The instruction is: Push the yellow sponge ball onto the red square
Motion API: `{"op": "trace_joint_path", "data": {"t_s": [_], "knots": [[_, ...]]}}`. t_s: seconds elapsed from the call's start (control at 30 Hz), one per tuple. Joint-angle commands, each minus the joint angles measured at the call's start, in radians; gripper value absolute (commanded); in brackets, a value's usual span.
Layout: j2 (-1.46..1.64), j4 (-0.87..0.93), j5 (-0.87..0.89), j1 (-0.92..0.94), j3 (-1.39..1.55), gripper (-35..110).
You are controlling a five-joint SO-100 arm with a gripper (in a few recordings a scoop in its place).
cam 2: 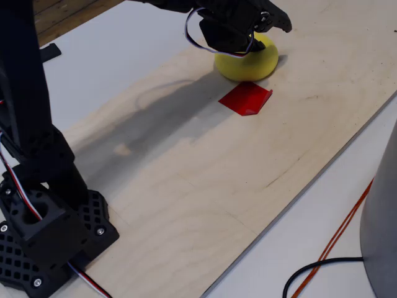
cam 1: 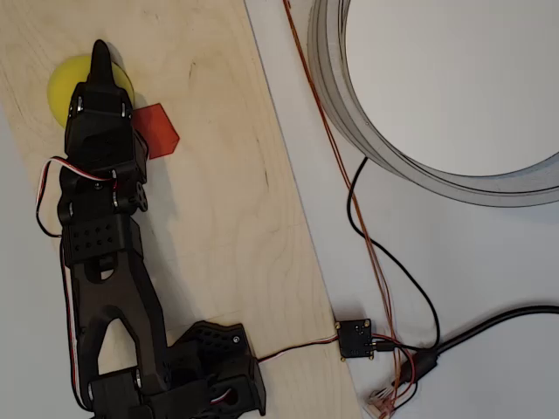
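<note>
Starting nearest in the fixed view, the arm's black perforated base [cam 2: 46,233] sits at the lower left on the pale plywood board [cam 2: 205,180], with red, white and black servo wires trailing beside it; a black cable [cam 2: 310,273] and a thin orange wire [cam 2: 338,239] lie on the white table surface [cam 2: 298,248] at the lower right, just off the board's edge; further in, the red square [cam 2: 246,99] lies flat on the board, one edge seeming slightly lifted, though that is hard to judge at this angle; just beyond it rests the yellow sponge ball [cam 2: 254,62], right against the patch, no strip of bare wood between them; the gripper [cam 2: 273,22] hangs over the ball's top, dark against it, and whether its fingers are spread or pressed together cannot be told from either view. Seen from overhead, the arm stretches up the board with the gripper [cam 1: 101,54] covering much of the yellow sponge ball [cam 1: 63,85]; the red square [cam 1: 162,129] lies just to the right of the arm; a large grey ring [cam 1: 419,166] rests on the table at the upper right.
</note>
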Motion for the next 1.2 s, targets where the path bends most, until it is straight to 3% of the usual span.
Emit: {"op": "trace_joint_path", "data": {"t_s": [0.0, 0.63, 1.17], "knots": [[0.058, -0.012, 0.02, -0.026, 0.117, 19], [0.35, -0.083, 0.04, -0.026, 0.468, 19], [0.356, -0.081, 0.031, -0.018, 0.396, 18]]}}
